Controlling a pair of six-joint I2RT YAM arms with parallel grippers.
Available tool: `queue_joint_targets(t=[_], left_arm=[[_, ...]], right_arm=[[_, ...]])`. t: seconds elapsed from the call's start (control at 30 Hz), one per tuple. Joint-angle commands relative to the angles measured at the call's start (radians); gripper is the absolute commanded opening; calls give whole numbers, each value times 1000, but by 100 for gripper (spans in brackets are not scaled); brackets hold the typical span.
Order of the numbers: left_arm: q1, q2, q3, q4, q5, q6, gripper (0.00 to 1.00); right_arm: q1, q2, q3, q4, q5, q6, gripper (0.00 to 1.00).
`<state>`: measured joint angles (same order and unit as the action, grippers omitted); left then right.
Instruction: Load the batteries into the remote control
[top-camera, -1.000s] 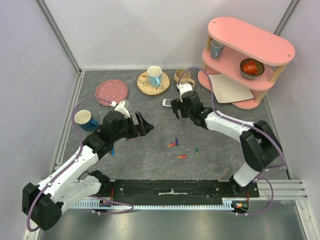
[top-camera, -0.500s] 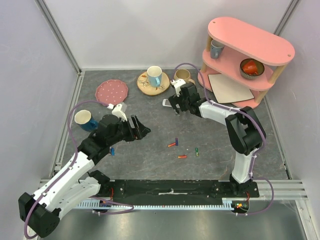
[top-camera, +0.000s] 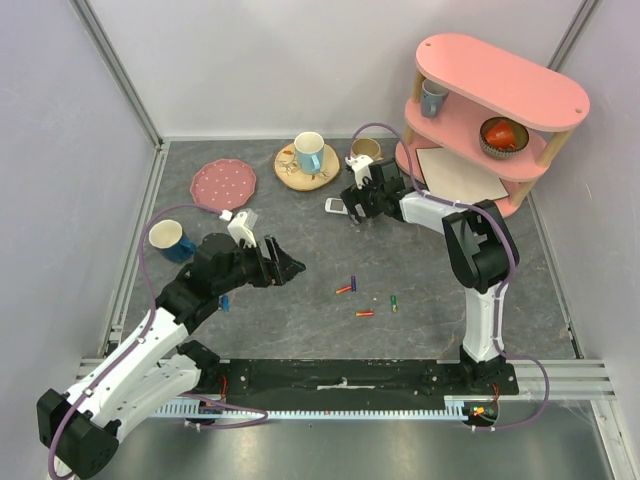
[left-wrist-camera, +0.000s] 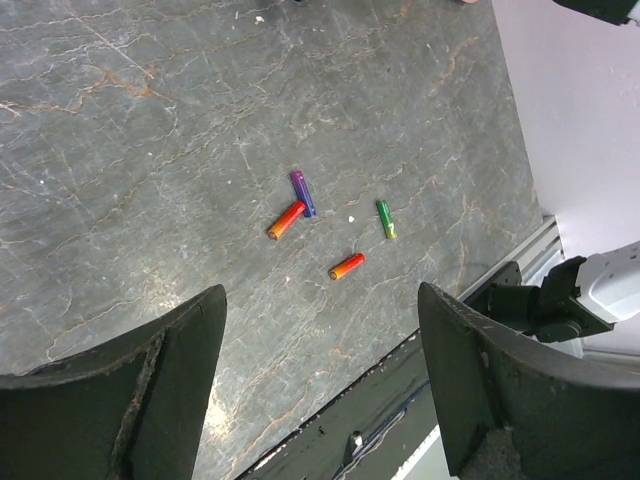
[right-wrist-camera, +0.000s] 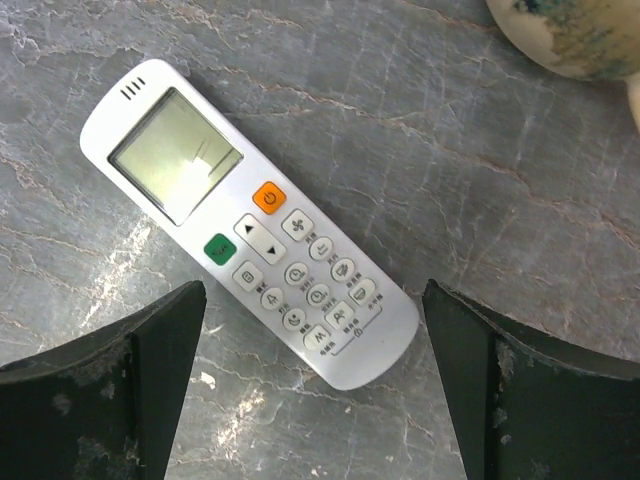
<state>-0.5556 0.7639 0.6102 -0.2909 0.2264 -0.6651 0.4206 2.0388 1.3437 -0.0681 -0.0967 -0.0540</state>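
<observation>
The white remote control (right-wrist-camera: 250, 220) lies face up on the grey table, its screen end toward the upper left in the right wrist view. My right gripper (right-wrist-camera: 314, 290) hovers open over its button end, a finger on either side and neither touching; from above, this gripper (top-camera: 352, 212) is right beside the remote control (top-camera: 335, 205). Several batteries lie loose mid-table: two red-orange (top-camera: 344, 289) (top-camera: 365, 313), one purple (top-camera: 353, 282), one green (top-camera: 394, 302). My left gripper (top-camera: 283, 262) is open and empty, left of them. Its wrist view shows the batteries (left-wrist-camera: 286, 220) beyond the open left gripper (left-wrist-camera: 321, 290).
A pink spotted plate (top-camera: 222, 181) and a blue cup (top-camera: 170, 240) sit at the left. A wooden coaster with a blue mug (top-camera: 307, 160) and a beige mug (top-camera: 367, 152) stand behind the remote. A pink shelf (top-camera: 490, 120) with a beige board (top-camera: 458, 175) fills the back right.
The right arm has stretched toward the back and its gripper now sits over the remote. The left gripper has shifted slightly toward the batteries.
</observation>
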Motion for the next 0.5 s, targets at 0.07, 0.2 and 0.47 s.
queue_joint_targets(t=[0.07, 0.2, 0.47], left_arm=[[5, 0, -1, 30, 5, 32, 85], [5, -6, 3, 6, -39, 32, 85], [5, 12, 5, 13, -30, 27, 85]], right_arm=[[4, 57, 87, -38, -28, -30, 98], [3, 66, 87, -39, -24, -23, 98], [62, 32, 57, -68, -9, 11, 98]])
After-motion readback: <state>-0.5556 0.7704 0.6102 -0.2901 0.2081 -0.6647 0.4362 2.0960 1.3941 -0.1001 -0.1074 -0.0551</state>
